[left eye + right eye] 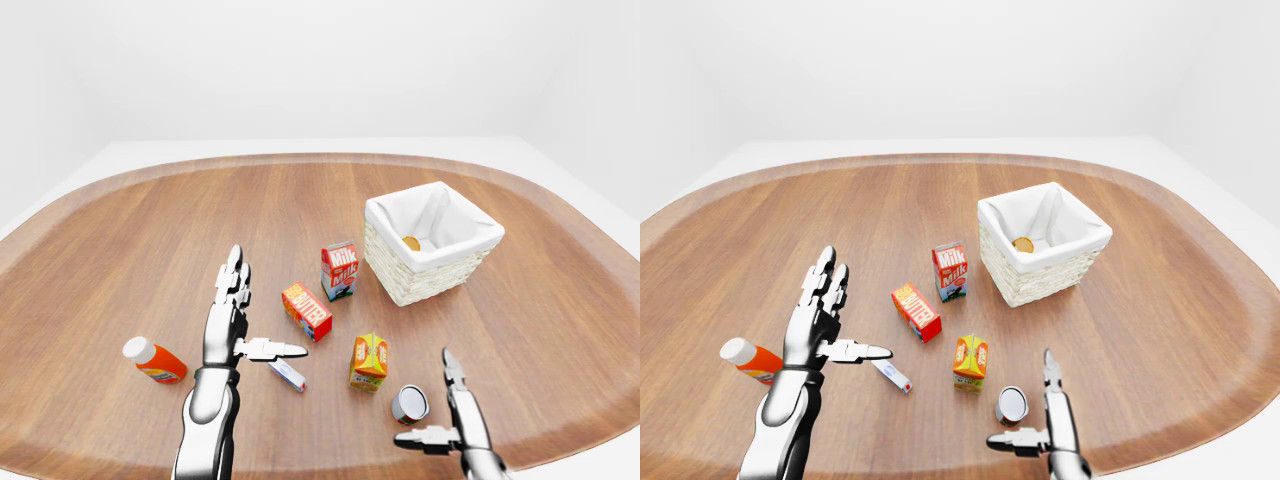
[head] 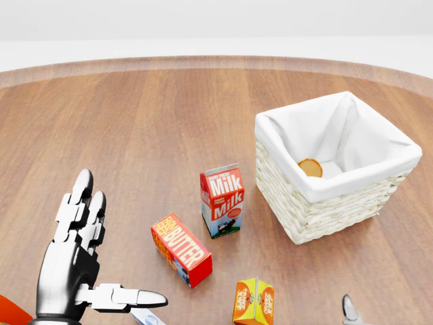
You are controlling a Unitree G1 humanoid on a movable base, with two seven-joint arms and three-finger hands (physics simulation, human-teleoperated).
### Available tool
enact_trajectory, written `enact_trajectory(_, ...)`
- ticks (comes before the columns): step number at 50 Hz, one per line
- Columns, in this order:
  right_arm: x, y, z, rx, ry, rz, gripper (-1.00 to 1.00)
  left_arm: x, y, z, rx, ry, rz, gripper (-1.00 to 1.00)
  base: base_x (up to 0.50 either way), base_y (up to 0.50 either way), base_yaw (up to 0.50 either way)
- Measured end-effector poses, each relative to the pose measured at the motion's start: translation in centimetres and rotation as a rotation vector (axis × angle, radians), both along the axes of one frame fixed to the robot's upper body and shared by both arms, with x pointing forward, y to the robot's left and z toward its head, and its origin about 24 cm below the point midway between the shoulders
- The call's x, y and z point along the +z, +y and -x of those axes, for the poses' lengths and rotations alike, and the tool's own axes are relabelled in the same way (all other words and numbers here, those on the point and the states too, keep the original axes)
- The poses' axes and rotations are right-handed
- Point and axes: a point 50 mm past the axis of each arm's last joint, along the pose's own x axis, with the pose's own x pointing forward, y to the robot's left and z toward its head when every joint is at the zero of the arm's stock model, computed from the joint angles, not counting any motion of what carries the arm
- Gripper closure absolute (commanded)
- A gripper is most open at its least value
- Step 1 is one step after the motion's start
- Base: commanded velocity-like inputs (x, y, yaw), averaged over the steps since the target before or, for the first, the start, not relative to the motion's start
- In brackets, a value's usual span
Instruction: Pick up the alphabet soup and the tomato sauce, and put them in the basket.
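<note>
Lower right of the left-eye view, the right hand (image 1: 452,425), fingers apart, hovers beside an upright can (image 1: 410,404); one's already in the basket (image 1: 400,278). Next up: grab it. Left hand (image 1: 232,320) is spread too.

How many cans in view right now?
2. One can is inside the basket; another can stands on the table, left of the right robot hand. More might be hidden.
</note>
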Motion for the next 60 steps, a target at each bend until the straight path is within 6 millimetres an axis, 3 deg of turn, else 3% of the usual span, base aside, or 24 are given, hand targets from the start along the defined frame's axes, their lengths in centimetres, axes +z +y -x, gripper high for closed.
enact_trajectory(60, -1.6, 0.3, -1.2, 0.015, 0.046, 0.045, -1.0, 0.0, 0.0, 0.0, 0.0, 0.0, 0.0, -1.0, 0.0, 0.0, 0.0)
